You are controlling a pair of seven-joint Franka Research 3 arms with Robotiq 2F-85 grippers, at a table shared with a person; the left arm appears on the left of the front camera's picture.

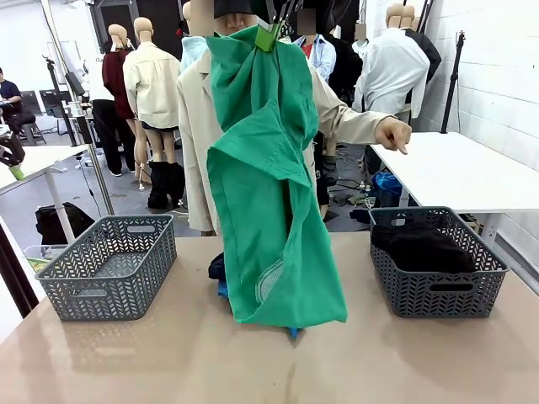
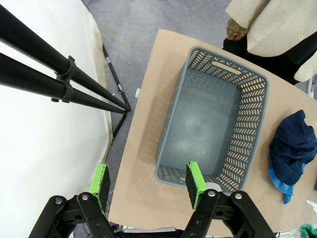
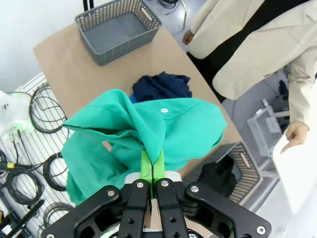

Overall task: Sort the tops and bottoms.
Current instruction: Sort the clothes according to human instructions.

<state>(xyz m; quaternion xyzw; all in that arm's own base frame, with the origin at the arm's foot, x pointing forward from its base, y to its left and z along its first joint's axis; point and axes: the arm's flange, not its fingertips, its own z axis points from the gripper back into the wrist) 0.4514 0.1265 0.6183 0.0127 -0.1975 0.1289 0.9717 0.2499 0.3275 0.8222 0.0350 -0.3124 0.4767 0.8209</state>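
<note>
- Right, the right gripper (image 1: 268, 38) is up at twelve o'clock in the front view, its green pads pinched tight on a fold of the emerald green cloth garment (image 1: 274, 194).
- That garment hangs full length down the middle of the tan table (image 1: 126, 362), and its hem looks to reach the tabletop at six o'clock.
- Behind the hem, toward seven o'clock, sits the crumpled dark navy garment (image 1: 217, 268) with the bright blue garment (image 1: 223, 290) tucked under it.
- Over at four o'clock, the right grey plastic lattice basket (image 1: 438, 290) already holds the soft black garment (image 1: 425, 248).
- At eight o'clock, the left grey lattice basket (image 1: 109, 269) has no cloth in it.
- The left gripper (image 2: 148, 186) hovers above that basket's near corner, jaws apart, carrying nothing.
- The person in a beige coat has a hand (image 1: 392, 133) out at two o'clock, forefinger aimed off to the right.
- My read: this is the carry, and the finger suggests the four o'clock basket. Top or bottom, I cannot tell from this drape.
- To do it well, gain height first so the hem leaves the table and doesn't drag the navy and blue pile along.
- Then swing across, centre over the basket, and lower until cloth pools inside the walls before parting the pads. A long drape like this can easily flop over the rim.
</note>
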